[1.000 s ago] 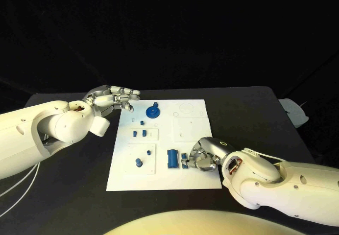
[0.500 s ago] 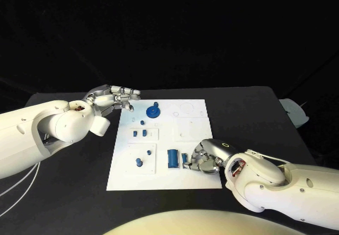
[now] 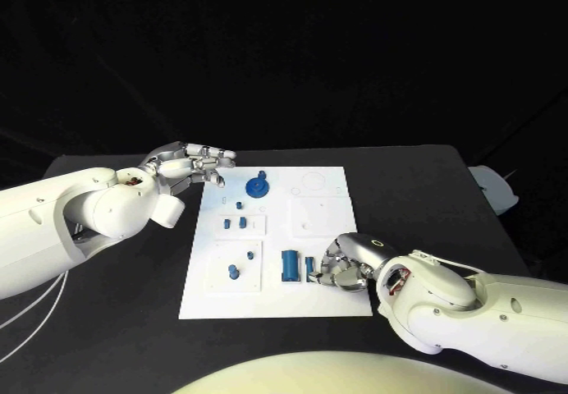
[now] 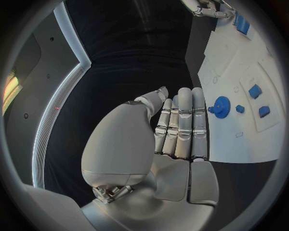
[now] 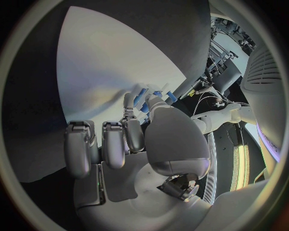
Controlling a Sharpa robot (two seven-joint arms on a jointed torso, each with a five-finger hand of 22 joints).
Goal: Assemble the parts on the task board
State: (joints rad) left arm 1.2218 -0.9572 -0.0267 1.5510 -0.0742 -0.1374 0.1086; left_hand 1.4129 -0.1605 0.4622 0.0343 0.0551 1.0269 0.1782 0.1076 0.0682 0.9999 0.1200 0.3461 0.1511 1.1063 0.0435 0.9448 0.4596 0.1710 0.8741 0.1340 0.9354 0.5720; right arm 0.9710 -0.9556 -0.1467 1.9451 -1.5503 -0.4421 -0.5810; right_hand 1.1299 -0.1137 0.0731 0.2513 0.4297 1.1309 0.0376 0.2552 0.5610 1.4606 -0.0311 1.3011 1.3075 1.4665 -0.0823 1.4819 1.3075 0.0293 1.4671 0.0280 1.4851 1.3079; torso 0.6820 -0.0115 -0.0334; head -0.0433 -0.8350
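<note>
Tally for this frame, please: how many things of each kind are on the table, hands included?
White board: 1
Blue gear: 1
Long blue cylinder: 1
Small blue pieces: 6 that I can make out, counting the slim one by the right hand; its fingers may hide more
Hands, with the left hand: 2
Total: 11

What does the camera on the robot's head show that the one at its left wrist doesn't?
The head view alone takes in the whole white task board, the small blue pieces in the near left plate, and the black table round it.

The left wrist view alone shows the inner side of the silver left hand, its fingers straight, side by side and holding nothing.

Both show the round blue gear-like part at the board's far end, and the silver right hand at the tall blue block.
</note>
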